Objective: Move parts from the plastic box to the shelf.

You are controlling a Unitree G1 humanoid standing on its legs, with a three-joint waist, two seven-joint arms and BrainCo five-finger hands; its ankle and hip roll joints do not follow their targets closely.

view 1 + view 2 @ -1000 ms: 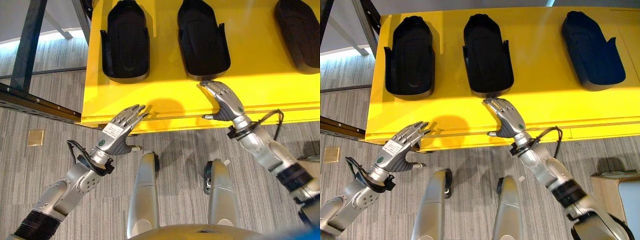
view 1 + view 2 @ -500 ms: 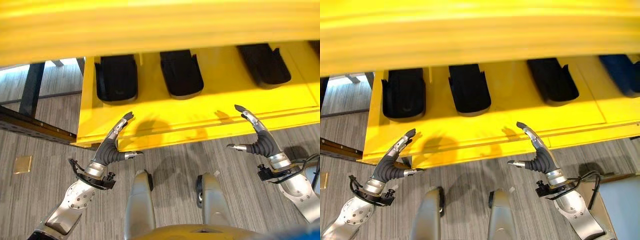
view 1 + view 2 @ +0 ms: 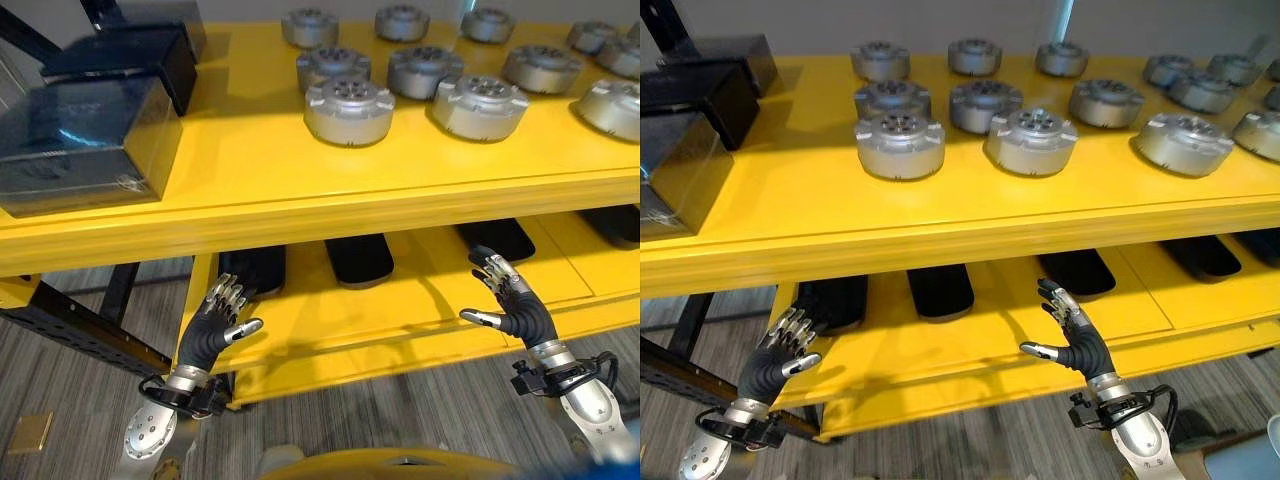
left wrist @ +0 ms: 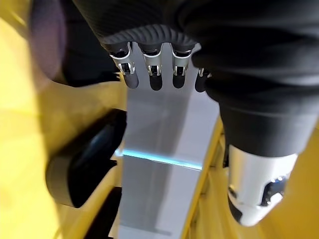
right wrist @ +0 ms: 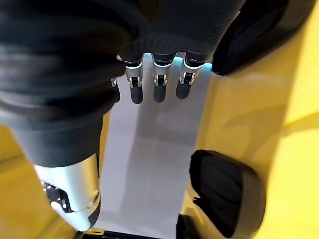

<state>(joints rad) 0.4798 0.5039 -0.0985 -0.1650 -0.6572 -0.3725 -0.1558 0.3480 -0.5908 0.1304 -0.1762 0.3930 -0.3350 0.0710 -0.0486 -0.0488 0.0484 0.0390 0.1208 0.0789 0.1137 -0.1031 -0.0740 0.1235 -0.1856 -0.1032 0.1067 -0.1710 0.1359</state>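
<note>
A yellow shelf (image 3: 250, 175) has two levels. Its upper level carries several round silver metal parts (image 3: 348, 108). Black moulded parts (image 3: 358, 258) lie on the lower level (image 3: 400, 300). My left hand (image 3: 215, 320) is raised in front of the lower level's left end, fingers straight, open and empty. In front of the lower level further right, my right hand (image 3: 515, 305) is also open and empty, palm toward the left hand. In the wrist views the left hand's fingers (image 4: 149, 74) and the right hand's fingers (image 5: 157, 79) point straight out with nothing between them and the thumbs.
Dark glossy boxes (image 3: 80, 140) stand on the upper level's left end. A black frame beam (image 3: 80, 325) runs under the shelf at left. A black part (image 5: 227, 194) lies close to the right hand. Grey striped floor lies below.
The camera has tilted up, so the upper level with the silver parts has come into view. Both hands have turned more upright in front of the lower level; nothing was picked up.
</note>
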